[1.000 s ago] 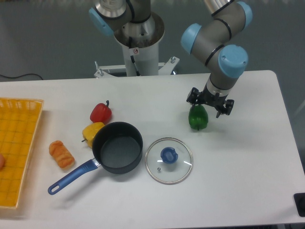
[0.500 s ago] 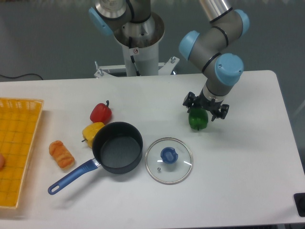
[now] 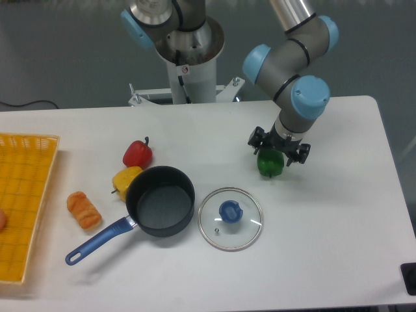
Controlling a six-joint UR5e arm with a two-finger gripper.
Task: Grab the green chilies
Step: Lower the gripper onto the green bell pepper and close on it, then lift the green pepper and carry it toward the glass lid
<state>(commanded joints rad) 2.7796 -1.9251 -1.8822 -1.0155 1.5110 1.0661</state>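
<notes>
The green chilies [image 3: 271, 165] are a glossy, lobed green pepper toy standing on the white table [image 3: 338, 221], right of centre. My gripper [image 3: 277, 148] hangs straight over it, pointing down. Its black fingers [image 3: 255, 138] are spread open to either side of the pepper's top, and nothing is clamped between them. The gripper body hides the pepper's upper part, so I cannot tell whether the fingers touch it.
A glass lid [image 3: 230, 218] with a blue knob lies just front-left of the pepper. A dark pot [image 3: 160, 201] with a blue handle sits further left, with a yellow pepper [image 3: 125, 179], a red pepper [image 3: 137, 154] and a bread roll [image 3: 84, 210] beside it. A yellow basket [image 3: 26, 195] stands at the left edge.
The gripper has shifted left and slightly lower, coming to stand centred over the green pepper. The pepper has stayed where it was on the table.
</notes>
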